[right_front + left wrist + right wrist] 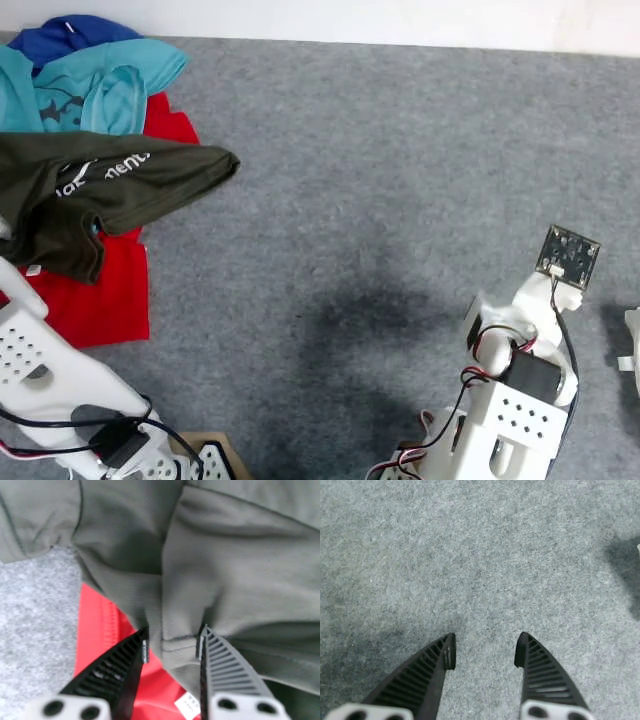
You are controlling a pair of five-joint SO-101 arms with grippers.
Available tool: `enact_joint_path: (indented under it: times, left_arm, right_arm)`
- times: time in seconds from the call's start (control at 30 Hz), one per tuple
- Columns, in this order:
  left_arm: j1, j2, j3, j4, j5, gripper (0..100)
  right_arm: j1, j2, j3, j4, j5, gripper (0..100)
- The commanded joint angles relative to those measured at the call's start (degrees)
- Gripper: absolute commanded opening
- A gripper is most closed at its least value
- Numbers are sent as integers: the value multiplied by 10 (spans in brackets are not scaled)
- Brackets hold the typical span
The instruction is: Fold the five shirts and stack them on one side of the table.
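Dark olive shirt [110, 185] lying topmost on a loose heap at the far left corner of the grey felt table [400, 150], over a red shirt [100, 290], a teal shirt [100, 80] and a blue shirt [70, 35]. None is folded, and a fifth cannot be made out. The olive shirt's long axis runs across the table, one sleeve tapering toward the middle.

The left gripper [173, 642] stands parted, its jaws straddling a hemmed edge of the olive cloth, which fills the gap between the tips; red cloth lies just beneath. The jaws are not pressed together on the hem, so nothing is held. The right gripper [485, 650] is likewise parted, over bare felt, with nothing between its jaws and well apart from the heap.

The left arm [40, 370] rises at the near left edge, just beside the heap; the right arm [520, 370] sits at the near right. The left arm is thus much the nearer. The coming move would seem to turn on closing upon the hem between its jaws, then drawing the shirt along its long axis toward the centre felt.
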Motion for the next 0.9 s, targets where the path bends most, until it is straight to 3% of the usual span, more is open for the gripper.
enact_joint_path:
  times: [0.0, 0.27, 0.63, 0.87]
  left_arm:
    - [26, -6, -2, -5, -3, 171]
    - [36, -5, -2, -11, -3, 18]
    - [39, -9, -3, -13, -3, 7]
    - [94, -19, -32, 31, 41, 7]
  right_arm:
    - [0, -8, -7, 6, 4, 202]
    - [0, -8, -7, 6, 4, 202]
    - [0, -8, -6, 6, 4, 202]
    - [-4, -8, -6, 5, 4, 202]
